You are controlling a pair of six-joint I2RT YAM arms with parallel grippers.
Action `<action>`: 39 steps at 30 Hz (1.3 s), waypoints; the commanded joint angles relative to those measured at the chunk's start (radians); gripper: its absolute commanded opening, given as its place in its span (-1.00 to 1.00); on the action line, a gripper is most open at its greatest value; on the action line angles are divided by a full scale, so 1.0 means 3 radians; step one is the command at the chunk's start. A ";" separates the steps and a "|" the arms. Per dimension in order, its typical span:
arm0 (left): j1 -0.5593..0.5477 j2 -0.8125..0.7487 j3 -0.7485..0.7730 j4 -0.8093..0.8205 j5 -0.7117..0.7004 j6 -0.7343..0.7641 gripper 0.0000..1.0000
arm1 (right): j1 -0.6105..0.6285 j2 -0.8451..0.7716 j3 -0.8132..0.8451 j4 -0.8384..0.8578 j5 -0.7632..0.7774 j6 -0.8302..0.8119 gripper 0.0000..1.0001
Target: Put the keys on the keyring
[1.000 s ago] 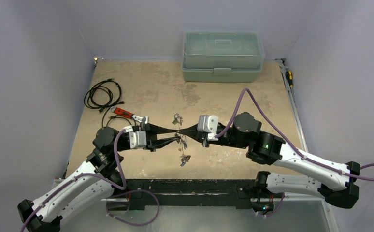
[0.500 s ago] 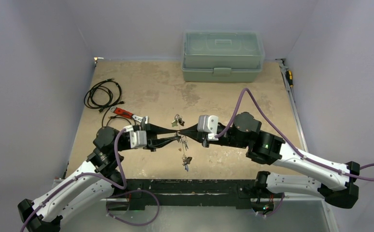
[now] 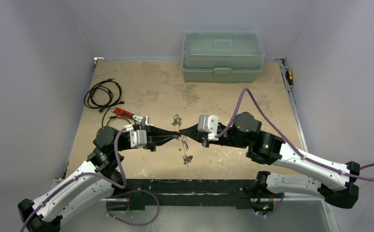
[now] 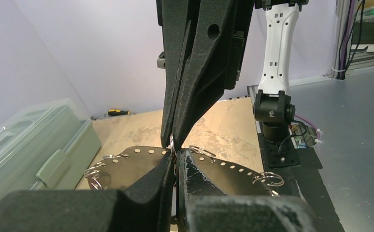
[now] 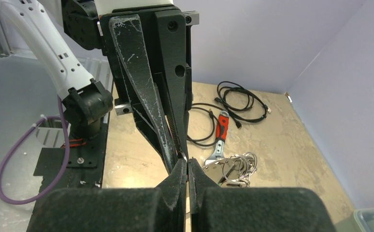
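Now keyring [image 4: 172,144] sits pinched between left gripper [image 4: 176,162] and right gripper [image 5: 187,165]

Green toolbox [image 3: 222,55] stands beyond black cable [image 3: 102,93] and wrench [image 3: 126,113].

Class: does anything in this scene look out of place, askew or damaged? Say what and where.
A yellow-handled tool lies off the tabletop, in the strip along its right edge. The tabletop itself looks blotchy and worn. Nothing else stands out.

No writing, label, brand, number or sign is legible in any view, neither on the green lidded box [image 3: 222,55], the red-handled wrench [image 3: 127,113], nor the table [image 3: 151,87].
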 commanded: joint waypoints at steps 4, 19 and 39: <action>0.0001 0.0021 0.0110 -0.0155 -0.0038 0.0191 -1.00 | -0.0001 -0.0028 0.0190 -0.0029 0.0132 0.0043 -0.57; -0.0001 0.0112 0.0257 -0.0655 -0.0211 0.0533 -1.00 | -0.0001 0.0684 0.1385 -0.2028 0.0160 -0.0391 -0.05; -0.0004 0.0156 0.0283 -0.0786 -0.0160 0.0570 -1.00 | -0.0001 0.0994 0.1607 -0.2235 0.0168 -0.0582 -0.33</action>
